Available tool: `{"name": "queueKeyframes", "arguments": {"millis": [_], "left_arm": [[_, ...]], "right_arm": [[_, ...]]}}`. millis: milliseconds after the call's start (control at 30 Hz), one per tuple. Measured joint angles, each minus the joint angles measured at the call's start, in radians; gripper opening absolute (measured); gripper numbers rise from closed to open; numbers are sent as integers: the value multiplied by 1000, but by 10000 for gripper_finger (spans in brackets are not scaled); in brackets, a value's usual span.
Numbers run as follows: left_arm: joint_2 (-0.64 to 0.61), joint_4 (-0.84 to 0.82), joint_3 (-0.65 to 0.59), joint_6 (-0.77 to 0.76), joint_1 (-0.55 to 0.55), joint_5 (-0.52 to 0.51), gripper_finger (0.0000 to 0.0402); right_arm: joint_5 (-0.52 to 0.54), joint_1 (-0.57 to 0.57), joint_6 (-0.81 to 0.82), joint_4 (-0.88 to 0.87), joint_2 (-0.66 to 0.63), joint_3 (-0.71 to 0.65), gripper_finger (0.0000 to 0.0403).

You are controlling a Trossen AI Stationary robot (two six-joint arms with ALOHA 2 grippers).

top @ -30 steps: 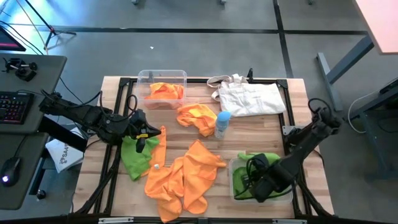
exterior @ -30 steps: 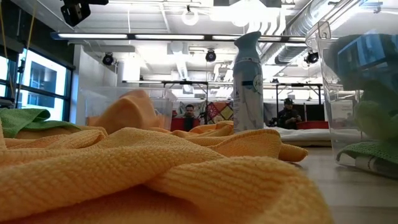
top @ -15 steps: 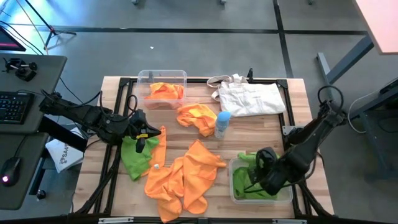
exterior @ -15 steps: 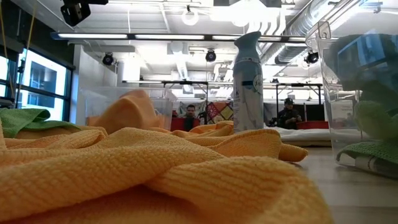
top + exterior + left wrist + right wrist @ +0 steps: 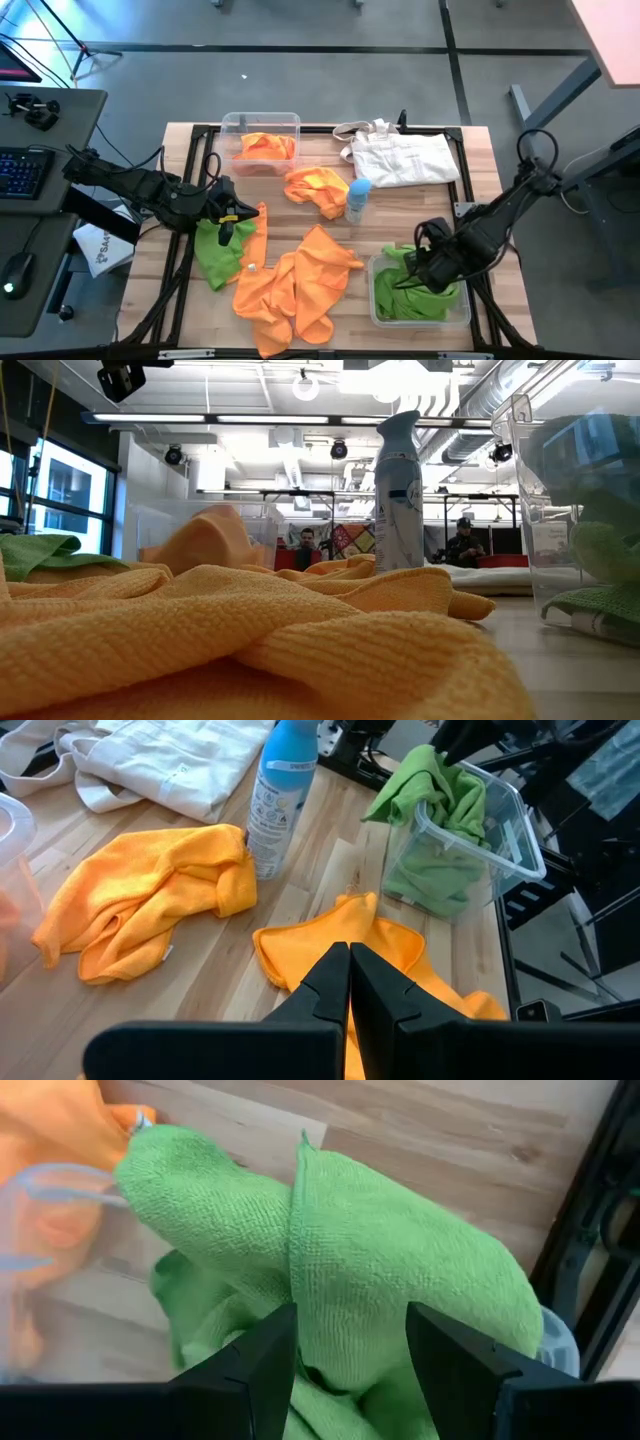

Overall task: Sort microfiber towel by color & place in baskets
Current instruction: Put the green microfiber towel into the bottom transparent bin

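Risen from the clear plastic bin, right gripper gapes empty over bright green cloths; orange heap apparently remains unsorted; left gripper shut.

My right claw hangs at the near right of the worktop with its fingers spread apart and nothing gripped between them. My left claw sits at the left side, arm stretched in high from the left, fingers pressed together.

The high view looks straight down on the whole tabletop. The low view sits at tabletop level, close behind orange towels. Both wrist views look past their jaws and share the green-filled basket.
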Motion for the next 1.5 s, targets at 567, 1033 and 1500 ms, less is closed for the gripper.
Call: {"name": "queueKeyframes", "arguments": {"millis": [567, 1033, 1500], "left_arm": [[0, 0, 0, 0, 0, -8, 0], [0, 0, 0, 0, 0, -12, 0], [0, 0, 0, 11, 0, -12, 0]], "right_arm": [[-30, -58, -136, -8, 106, 0, 124], [-27, -15, -134, -46, 106, 175, 4], [-74, 133, -33, -77, 105, 409, 1]]}}
